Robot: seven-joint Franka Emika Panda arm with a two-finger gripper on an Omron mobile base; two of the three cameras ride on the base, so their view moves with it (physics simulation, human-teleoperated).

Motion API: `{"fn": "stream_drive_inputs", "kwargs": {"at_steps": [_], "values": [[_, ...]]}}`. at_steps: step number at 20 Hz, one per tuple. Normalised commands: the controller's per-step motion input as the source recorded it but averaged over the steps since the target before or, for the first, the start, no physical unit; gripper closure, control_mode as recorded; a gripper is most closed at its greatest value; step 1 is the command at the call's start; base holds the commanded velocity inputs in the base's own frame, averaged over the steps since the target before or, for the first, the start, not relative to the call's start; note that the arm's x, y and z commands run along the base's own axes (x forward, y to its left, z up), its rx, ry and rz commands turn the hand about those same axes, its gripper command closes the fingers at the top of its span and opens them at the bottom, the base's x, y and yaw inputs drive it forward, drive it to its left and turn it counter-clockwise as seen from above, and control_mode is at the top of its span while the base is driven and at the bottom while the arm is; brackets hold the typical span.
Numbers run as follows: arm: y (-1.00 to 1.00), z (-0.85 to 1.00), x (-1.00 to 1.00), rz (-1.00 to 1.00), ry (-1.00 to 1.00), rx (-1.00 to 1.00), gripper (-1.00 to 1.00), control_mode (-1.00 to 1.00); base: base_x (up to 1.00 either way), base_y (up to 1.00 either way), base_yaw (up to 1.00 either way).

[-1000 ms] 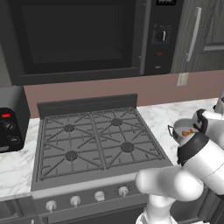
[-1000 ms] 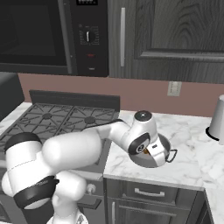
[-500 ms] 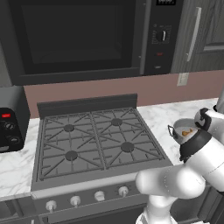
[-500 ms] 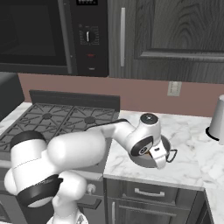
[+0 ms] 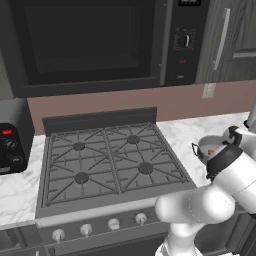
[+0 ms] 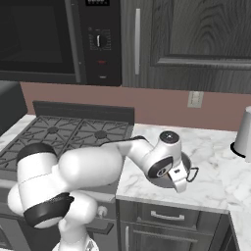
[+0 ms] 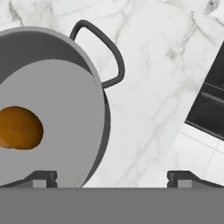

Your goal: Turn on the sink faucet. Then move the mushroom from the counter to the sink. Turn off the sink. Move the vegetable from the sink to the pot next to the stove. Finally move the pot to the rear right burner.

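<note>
One grey pot (image 7: pixel 52 113) sits on the marble counter (image 7: pixel 153 87) directly under the gripper (image 7: pixel 111 177), whose jaws stand wide apart and hold nothing, one fingertip (image 7: pixel 41 177) over the pot's rim and the other out over bare counter. One brown mushroom (image 7: pixel 19 127) lies on the pot's floor, off to the side of that first fingertip. One of the pot's loop handles (image 7: pixel 103 48) juts out ahead of the gripper, and the stove (image 5: pixel 107 162) with its four burners lies beside the pot.

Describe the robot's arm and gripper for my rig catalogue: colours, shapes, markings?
The arm is glossy white, built of rounded, bulbous segments joined by dark bands. The wrist carries a round dark cap with a grey centre. The gripper has two small dark finger tips. No cables or markings are visible.
</note>
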Motion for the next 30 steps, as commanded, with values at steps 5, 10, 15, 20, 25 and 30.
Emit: {"fn": "stream_drive_inputs", "kwargs": {"at_steps": [5, 10, 15, 20, 25, 30], "values": [[0.0, -0.21, 0.0, 0.0, 0.0, 0.0, -1.0, -1.0, 0.0, 0.0, 0.0], [0.0, -0.16, 0.0, 0.0, 0.0, 0.0, -1.0, -1.0, 0.0, 0.0, 0.0], [0.0, -0.1, 0.0, 0.0, 0.02, 0.0, -1.0, -1.0, 0.0, 0.0, 0.0], [0.0, -0.11, 0.0, 0.0, 0.02, 0.0, -1.0, -1.0, 0.0, 0.0, 0.0], [0.0, -0.13, 0.0, 0.0, 0.01, 0.0, -1.0, -1.0, 0.0, 0.0, 0.0], [0.0, -0.05, 0.0, 0.0, 0.01, 0.01, -1.0, -1.0, 0.0, 0.0, 0.0]]}}
